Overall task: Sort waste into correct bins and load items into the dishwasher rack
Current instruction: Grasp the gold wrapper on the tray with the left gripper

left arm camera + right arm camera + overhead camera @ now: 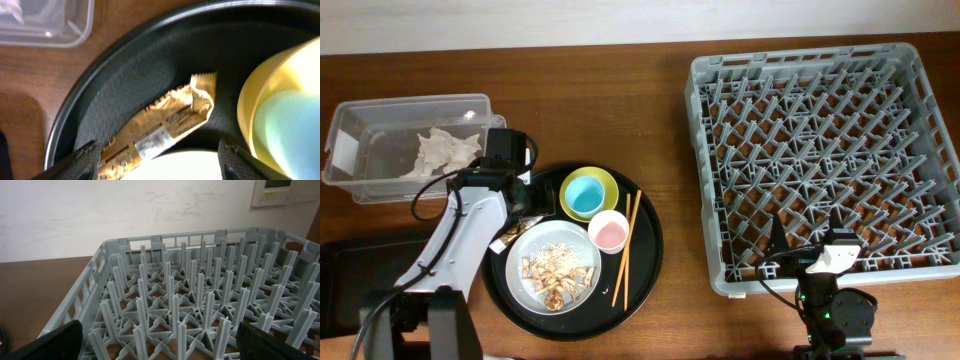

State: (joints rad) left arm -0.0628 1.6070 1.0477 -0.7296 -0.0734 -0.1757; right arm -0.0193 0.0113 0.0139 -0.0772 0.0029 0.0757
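Observation:
My left gripper (160,164) hangs open low over the left side of the round black tray (125,60). A crumpled golden wrapper (165,122) lies between its fingers (86,159), beside the rim of the grey-white plate (555,267), which holds beige crumbs. The yellow bowl (588,193) with blue inside sits just right of the wrapper. The pink cup (608,232) and wooden chopsticks (624,250) rest on the same tray. A white tissue (442,152) lies in the clear box (360,185). My right gripper (160,342) is open and empty over the near edge of the dishwasher rack (825,140).
A shallow black rectangular tray (342,285) lies at the front left, partly under my left arm. Bare wooden table runs between the round tray and the rack. A pale wall stands behind the rack.

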